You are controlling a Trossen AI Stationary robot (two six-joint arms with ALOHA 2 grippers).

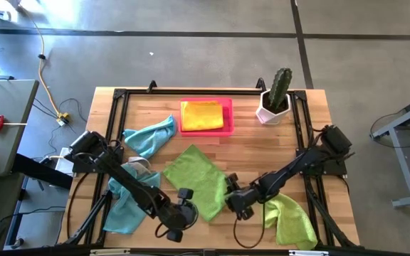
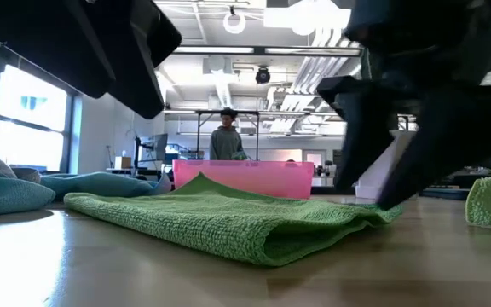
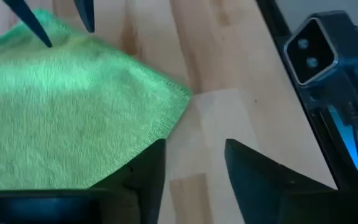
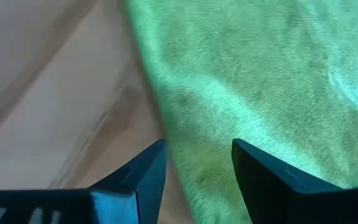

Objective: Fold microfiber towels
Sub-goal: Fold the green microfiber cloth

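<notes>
Green towel partly under grippers

Folded lime green towel flat mid-bench, two teal towels rumpled at left, another green towel crumpled at right, yellow towel folded in tray.

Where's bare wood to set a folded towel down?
Free: the strip between the pink tray and the cactus pot, running down toward the right arm. Also the far left corner, beyond the teal towel. Crowded: the near centre, where both tools flank the green towel.
</notes>
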